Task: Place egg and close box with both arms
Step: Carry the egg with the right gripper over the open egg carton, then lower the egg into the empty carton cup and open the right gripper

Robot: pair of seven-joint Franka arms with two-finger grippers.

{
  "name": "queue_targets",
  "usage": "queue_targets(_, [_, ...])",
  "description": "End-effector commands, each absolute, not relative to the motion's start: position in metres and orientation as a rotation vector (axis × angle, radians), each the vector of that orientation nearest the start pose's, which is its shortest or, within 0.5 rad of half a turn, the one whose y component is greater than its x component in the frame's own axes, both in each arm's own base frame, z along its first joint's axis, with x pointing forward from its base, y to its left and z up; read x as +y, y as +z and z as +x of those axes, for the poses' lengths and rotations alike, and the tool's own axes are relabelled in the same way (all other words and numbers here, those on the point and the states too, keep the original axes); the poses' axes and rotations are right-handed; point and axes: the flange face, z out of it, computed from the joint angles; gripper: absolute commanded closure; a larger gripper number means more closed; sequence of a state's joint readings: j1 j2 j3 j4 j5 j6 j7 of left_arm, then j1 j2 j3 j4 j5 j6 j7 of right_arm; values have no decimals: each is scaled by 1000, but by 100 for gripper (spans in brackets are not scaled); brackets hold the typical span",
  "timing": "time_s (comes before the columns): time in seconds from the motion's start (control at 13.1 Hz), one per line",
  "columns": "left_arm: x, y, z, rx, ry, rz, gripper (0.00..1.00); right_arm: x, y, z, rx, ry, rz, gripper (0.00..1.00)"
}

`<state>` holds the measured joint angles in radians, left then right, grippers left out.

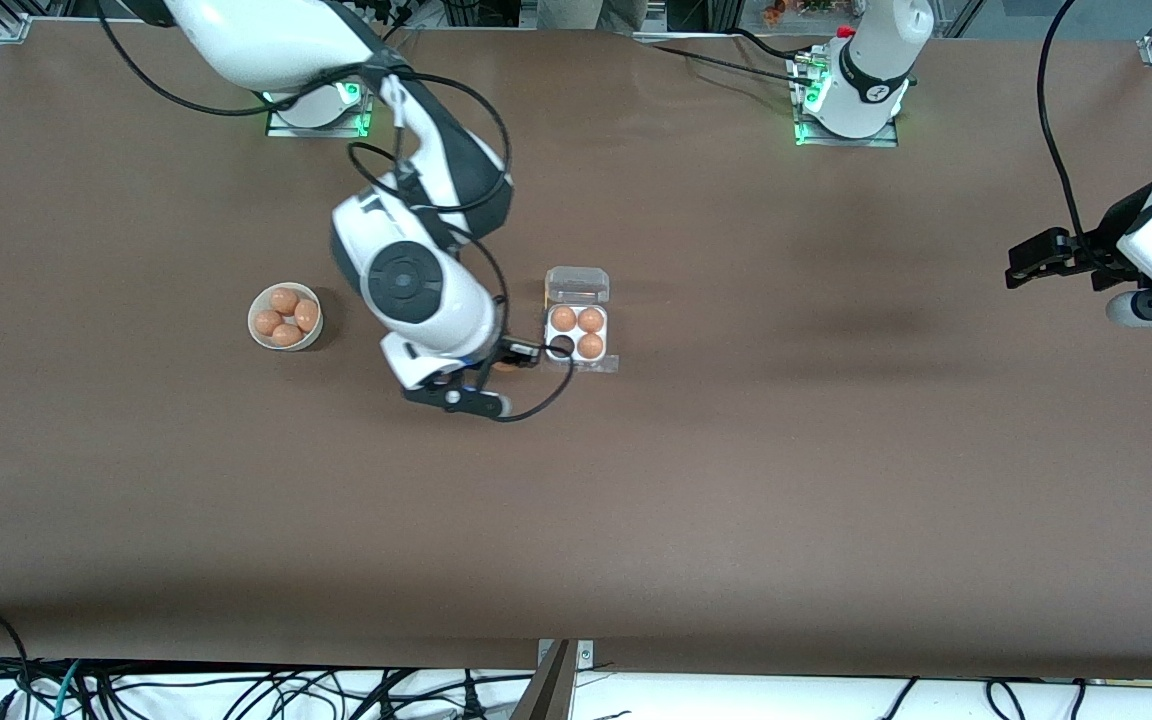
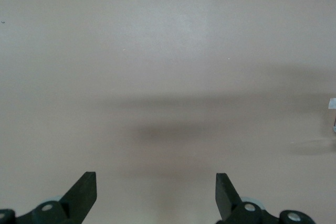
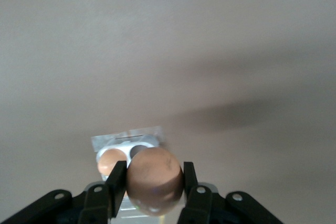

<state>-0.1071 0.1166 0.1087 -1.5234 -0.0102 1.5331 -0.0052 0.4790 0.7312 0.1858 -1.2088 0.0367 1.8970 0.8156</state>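
Note:
The clear box sits mid-table with its lid open and lying flat. Three of its cells hold eggs, and the cell nearest the right arm is empty. My right gripper is shut on an egg and hovers beside that empty cell. The right wrist view shows the box just past the held egg. My left gripper is open and empty above bare table at the left arm's end, where it waits. Its fingers stand wide apart.
A round white bowl with several more eggs stands toward the right arm's end of the table, beside the right arm's wrist. A black cable loops from the right arm down next to the box. Bare brown table lies between the box and the left gripper.

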Motion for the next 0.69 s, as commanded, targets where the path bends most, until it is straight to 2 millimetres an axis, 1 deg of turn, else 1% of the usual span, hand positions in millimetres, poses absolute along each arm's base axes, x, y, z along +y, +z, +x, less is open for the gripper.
queue_targets(0.0, [-4, 582, 586, 24, 157, -3117, 0, 468, 317, 591, 339, 177, -3058, 100])
queue_targets(0.08, [-4, 582, 586, 24, 157, -3117, 0, 480, 301, 581, 340, 181, -3085, 100])
queue_targets(0.15, [-4, 582, 586, 24, 157, -3117, 0, 488, 289, 575, 334, 154, -3104, 100])
queue_targets(0.23, [-5, 582, 586, 27, 157, -3117, 0, 491, 274, 568, 341, 129, -3117, 100])
queue_targets(0.31, [-4, 582, 586, 24, 157, -3117, 0, 493, 264, 564, 348, 108, -3111, 100])
queue_targets(0.46, [-4, 582, 586, 24, 157, -3117, 0, 499, 255, 556, 366, 111, -3119, 100])
queue_targets(0.61, [-4, 582, 586, 24, 157, -3117, 0, 499, 250, 553, 367, 123, -3127, 100])
